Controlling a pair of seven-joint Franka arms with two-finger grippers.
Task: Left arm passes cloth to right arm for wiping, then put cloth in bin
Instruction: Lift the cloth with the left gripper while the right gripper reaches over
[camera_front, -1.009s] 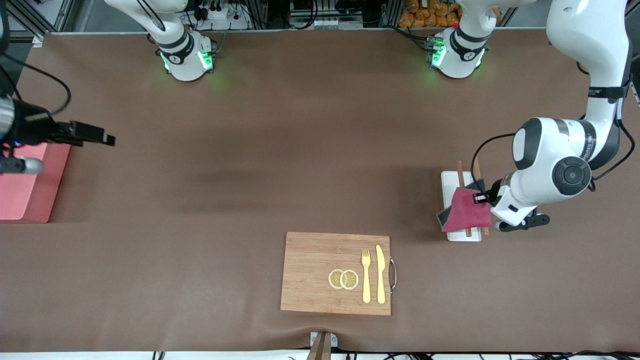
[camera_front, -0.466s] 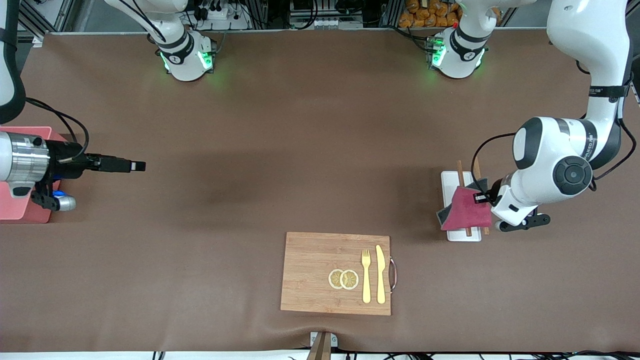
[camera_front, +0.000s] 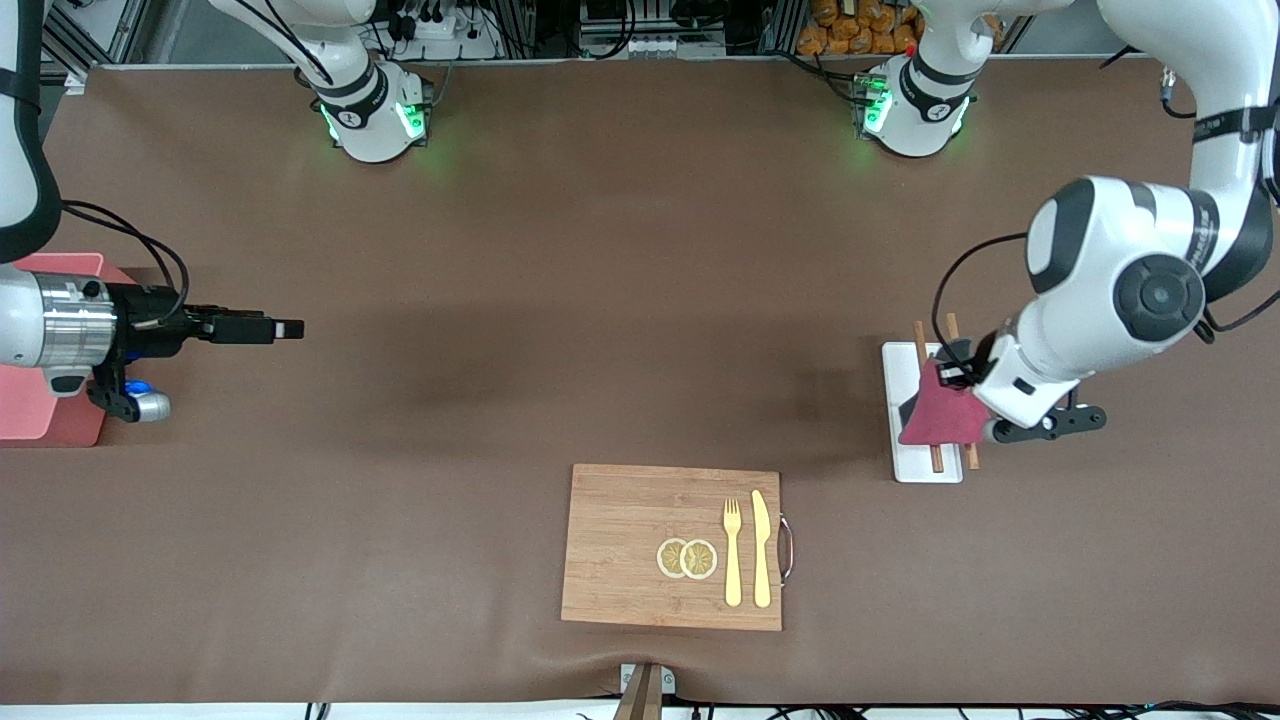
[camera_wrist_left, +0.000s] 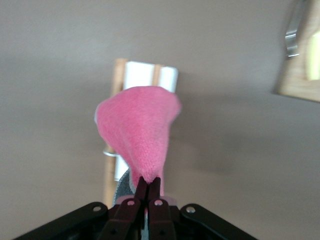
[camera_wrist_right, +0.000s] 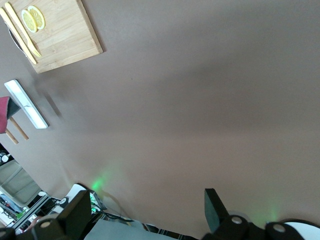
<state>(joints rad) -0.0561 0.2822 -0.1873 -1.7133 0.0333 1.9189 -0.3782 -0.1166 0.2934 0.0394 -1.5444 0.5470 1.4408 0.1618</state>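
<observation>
The crimson cloth (camera_front: 940, 417) hangs bunched from my left gripper (camera_front: 944, 373), which is shut on its top corner above the white tray (camera_front: 915, 466). In the left wrist view the cloth (camera_wrist_left: 140, 130) droops from the closed left gripper (camera_wrist_left: 148, 183), its grey face showing underneath. My right gripper (camera_front: 287, 328) is open and holds nothing, tilted over bare table just off the salmon-pink bin (camera_front: 45, 412) at the right arm's end. In the right wrist view the right gripper (camera_wrist_right: 147, 202) has wide-spread fingers with only table between them.
Two wooden chopsticks (camera_front: 936, 458) lie on the tray under the cloth. A bamboo cutting board (camera_front: 620, 545) near the front camera carries lemon slices (camera_front: 687, 558), a yellow fork (camera_front: 732, 552) and a knife (camera_front: 761, 548). The arm bases stand along the table edge farthest from the camera.
The left gripper has risen with the cloth, which now hangs narrower above the tray. The right gripper has swung out from over the bin toward the table's middle.
</observation>
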